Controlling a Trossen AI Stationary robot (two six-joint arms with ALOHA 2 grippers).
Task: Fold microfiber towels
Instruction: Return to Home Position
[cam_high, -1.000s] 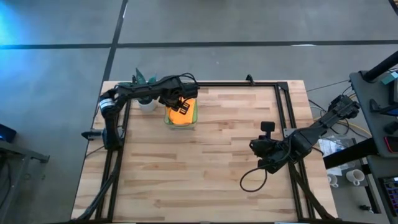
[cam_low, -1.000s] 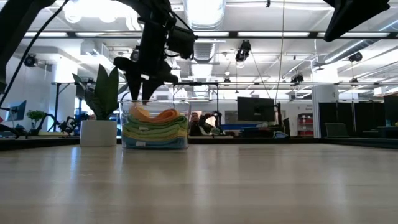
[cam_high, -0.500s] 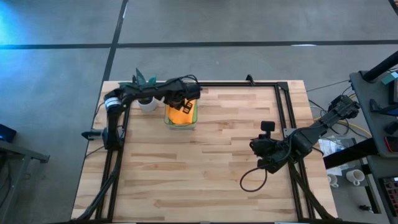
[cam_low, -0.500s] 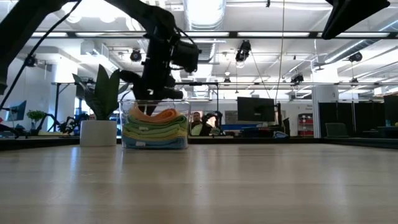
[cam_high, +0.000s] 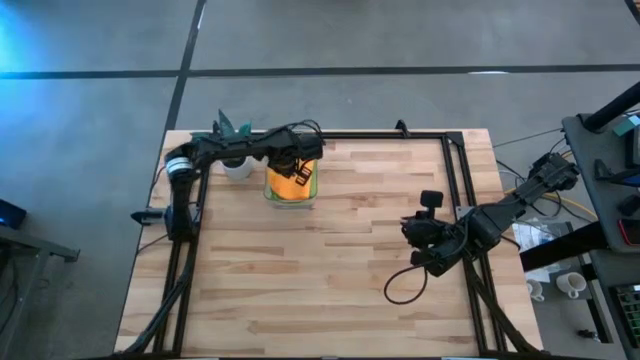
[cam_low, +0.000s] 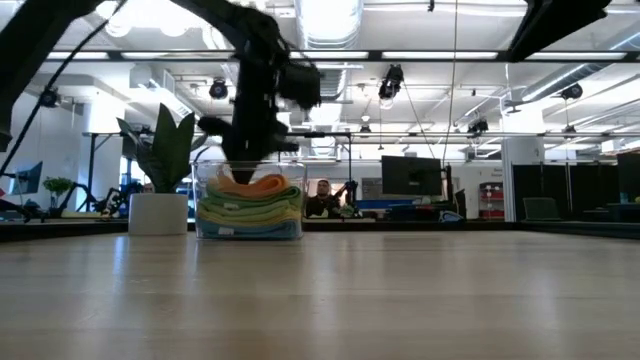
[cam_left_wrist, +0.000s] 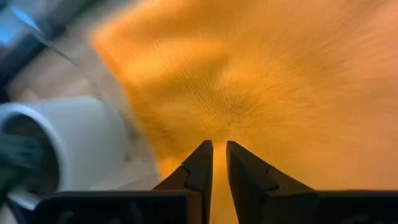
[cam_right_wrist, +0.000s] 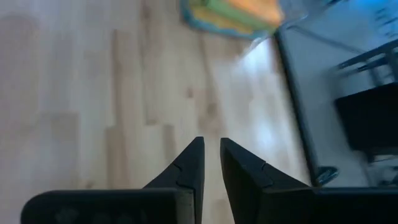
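Nothing you can read here: no word, label, brand or number shows on the towels (cam_low: 250, 208) or on the bin (cam_low: 290, 172) that holds them. The monitor (cam_low: 412, 176) in the room beyond is dark, and any signs back there are too small for you to make out.

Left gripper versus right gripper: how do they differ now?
The left gripper hovers over the orange towel; the right gripper is over bare table, away from it. The left is at the table's far edge, the right near its right edge. Both have jaws shut, empty.
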